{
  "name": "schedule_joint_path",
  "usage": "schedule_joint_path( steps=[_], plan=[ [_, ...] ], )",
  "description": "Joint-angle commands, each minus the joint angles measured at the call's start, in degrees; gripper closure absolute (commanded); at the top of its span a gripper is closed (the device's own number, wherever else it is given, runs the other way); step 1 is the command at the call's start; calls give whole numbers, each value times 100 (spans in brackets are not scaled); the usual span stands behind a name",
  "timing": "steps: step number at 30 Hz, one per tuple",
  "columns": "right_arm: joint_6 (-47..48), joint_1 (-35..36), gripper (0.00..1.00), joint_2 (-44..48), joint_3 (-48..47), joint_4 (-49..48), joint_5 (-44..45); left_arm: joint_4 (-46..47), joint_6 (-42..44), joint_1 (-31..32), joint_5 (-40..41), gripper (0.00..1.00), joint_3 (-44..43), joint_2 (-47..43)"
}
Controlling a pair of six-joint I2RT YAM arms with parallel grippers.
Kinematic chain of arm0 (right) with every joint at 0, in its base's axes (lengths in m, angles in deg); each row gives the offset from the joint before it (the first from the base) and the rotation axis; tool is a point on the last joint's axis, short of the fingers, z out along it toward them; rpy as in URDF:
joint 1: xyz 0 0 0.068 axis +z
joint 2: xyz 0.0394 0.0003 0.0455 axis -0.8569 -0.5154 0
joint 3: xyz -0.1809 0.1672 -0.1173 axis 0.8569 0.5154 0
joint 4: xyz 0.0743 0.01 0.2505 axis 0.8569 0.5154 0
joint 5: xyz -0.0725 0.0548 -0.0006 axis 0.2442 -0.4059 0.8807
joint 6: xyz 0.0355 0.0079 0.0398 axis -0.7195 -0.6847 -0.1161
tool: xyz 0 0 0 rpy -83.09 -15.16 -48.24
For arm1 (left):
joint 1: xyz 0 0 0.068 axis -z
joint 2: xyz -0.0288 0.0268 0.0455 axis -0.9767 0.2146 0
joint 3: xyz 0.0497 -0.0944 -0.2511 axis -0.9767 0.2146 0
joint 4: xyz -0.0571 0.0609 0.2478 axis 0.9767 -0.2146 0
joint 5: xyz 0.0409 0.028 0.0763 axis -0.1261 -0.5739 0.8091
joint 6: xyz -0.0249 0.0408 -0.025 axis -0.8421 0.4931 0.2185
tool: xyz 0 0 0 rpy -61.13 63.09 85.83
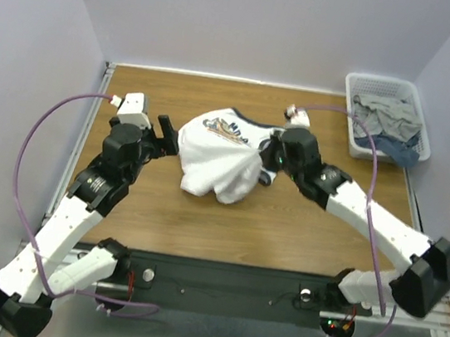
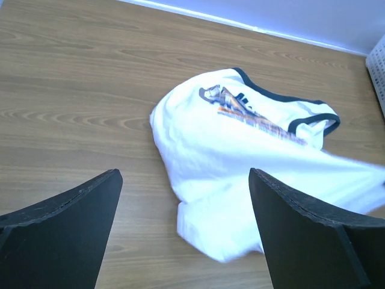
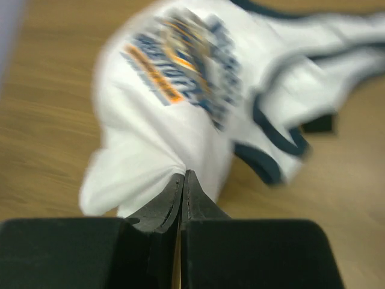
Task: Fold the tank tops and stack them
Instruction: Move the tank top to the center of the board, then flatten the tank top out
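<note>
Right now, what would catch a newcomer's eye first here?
A crumpled white cloth tank top with navy trim lies centrally, the right gripper shut on its fabric. The left gripper hangs open beside it. A white plastic basket of grey clothes sits at the far right corner.

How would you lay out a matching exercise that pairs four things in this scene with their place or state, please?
Things:
1. tank top
2. basket
3. left gripper
4. right gripper

Place or state:
A. wide open, holding nothing
B. far right corner, holding clothes
C. bunched up between the two arms
D. shut on the white fabric

Pairs: 1-C, 2-B, 3-A, 4-D
</note>
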Motion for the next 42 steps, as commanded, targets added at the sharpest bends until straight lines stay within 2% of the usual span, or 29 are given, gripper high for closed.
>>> schedule_joint_path(
  steps=[1,2,3,5,7,12,15,16,17,19,22,24,27,29,34,38,40,42],
  plan=[
    [-1103,-786,98,1396,1141,196,1099,233,-125,-27,-187,2,62,272],
    [-1261,-1233,99,1503,1293,313,801,233,-133,-53,-284,2,62,369],
    [-1237,-2108,99,1609,1478,349,510,242,-142,-62,-467,2,36,449],
    [-1045,-2904,99,1593,1708,366,-210,277,-186,-123,-774,5,18,686],
    [-798,-2969,93,1104,1551,366,-371,321,-230,-132,-943,7,18,879],
    [-876,-2952,81,169,1339,270,-1206,409,-599,-132,-1488,16,158,1266],
    [-806,-2908,54,335,1453,182,-961,803,-1081,-80,-2032,23,596,1337],
    [-780,-2899,54,431,1488,182,-865,970,-1213,-80,-2147,25,755,1337],
    [-736,-2908,45,537,1523,226,-751,1137,-1336,103,-2217,26,913,1320],
    [-718,-2899,34,880,1558,409,-426,1645,-1687,428,-2280,27,1300,1424],
    [-648,-2890,32,1214,1629,586,-162,2244,-2110,1480,-2227,27,1564,1862],
    [-630,-2881,31,1293,1681,639,-47,2508,-2251,1922,-2096,20,1565,2144],
    [-595,-2881,30,1320,1840,657,94,3175,-2497,2441,-2130,4,1346,2768],
    [-612,-2881,30,1276,1918,657,155,3387,-2603,2583,-2200,1,1092,3328],
    [-630,-2881,29,1171,1981,657,287,3668,-2884,2671,-2227,1,748,4472],
    [-639,-2881,29,1013,1981,648,226,4161,-3025,2689,-2262,2,563,4949],
    [-639,-2881,29,916,1989,648,183,4293,-3086,2680,-2271,5,388,5194],
    [-621,-2881,29,854,2015,648,139,4346,-3122,2671,-2157,16,238,5327]
  ],
)
